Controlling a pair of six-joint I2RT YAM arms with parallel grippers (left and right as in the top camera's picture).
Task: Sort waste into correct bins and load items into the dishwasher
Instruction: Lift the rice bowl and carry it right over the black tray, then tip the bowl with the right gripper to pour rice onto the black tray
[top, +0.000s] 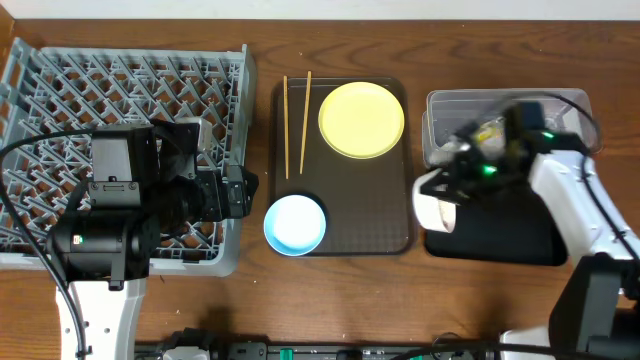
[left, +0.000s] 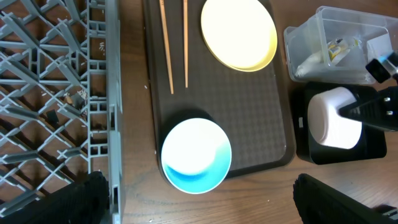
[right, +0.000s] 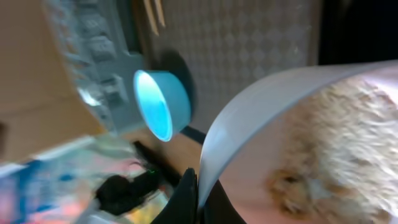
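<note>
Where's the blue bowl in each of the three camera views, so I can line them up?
Overhead: the blue bowl is below centre, at the lower left corner of the brown tray.
Left wrist: the bowl is low in the middle, at the same corner of the tray.
Right wrist: the bowl is left of centre and looks tipped on its side, at the tray's edge.
Shared landmark: the brown tray.

- Two wooden chopsticks (top: 287, 125)
- One round yellow plate (top: 361, 119)
- Two bowls: one light-blue bowl (top: 295, 224) and one white bowl (top: 436, 202)
- One dark-brown serving tray (top: 370, 205)
- One grey-blue dish rack (top: 120, 85)
- One clear plastic tub (left: 297, 38)
- One black tray (top: 510, 245)
- One green-and-yellow wrapper (left: 339, 46)
- One white napkin (left: 309, 62)
</note>
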